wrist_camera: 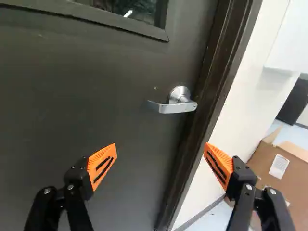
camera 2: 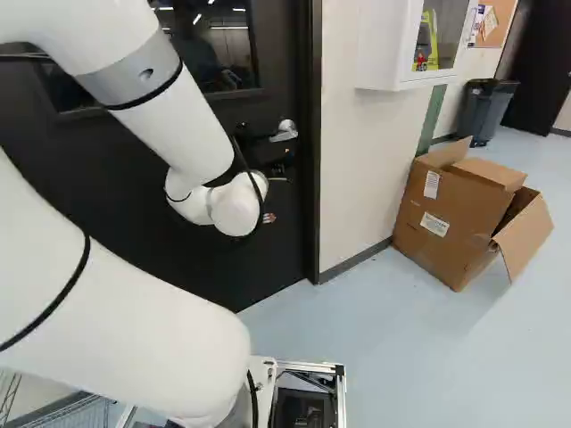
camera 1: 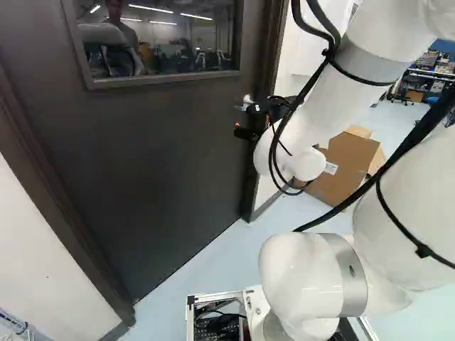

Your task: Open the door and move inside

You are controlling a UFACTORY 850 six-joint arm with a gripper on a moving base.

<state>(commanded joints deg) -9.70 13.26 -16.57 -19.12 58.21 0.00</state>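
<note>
The gripper (camera 1: 249, 129) is up near the door's handle side in the left base view. In the wrist view the gripper (wrist_camera: 160, 145) stands wide open, nothing between its orange pads. Ahead of it and slightly beyond the gap is the silver lever handle (wrist_camera: 177, 102), level and untouched. That handle (camera 2: 285, 131) also shows above the wrist in the right base view. The dark door (camera 1: 163, 156) stands closed in its frame, with a window in its upper part.
A dark door frame (wrist_camera: 195, 139) runs beside the handle, then a white wall (camera 2: 357, 160). An opened cardboard box (camera 2: 459, 209) sits on the floor right of the door. A white cabinet (camera 2: 384, 45) hangs above, and a grey bin (camera 2: 486, 111) stands farther back.
</note>
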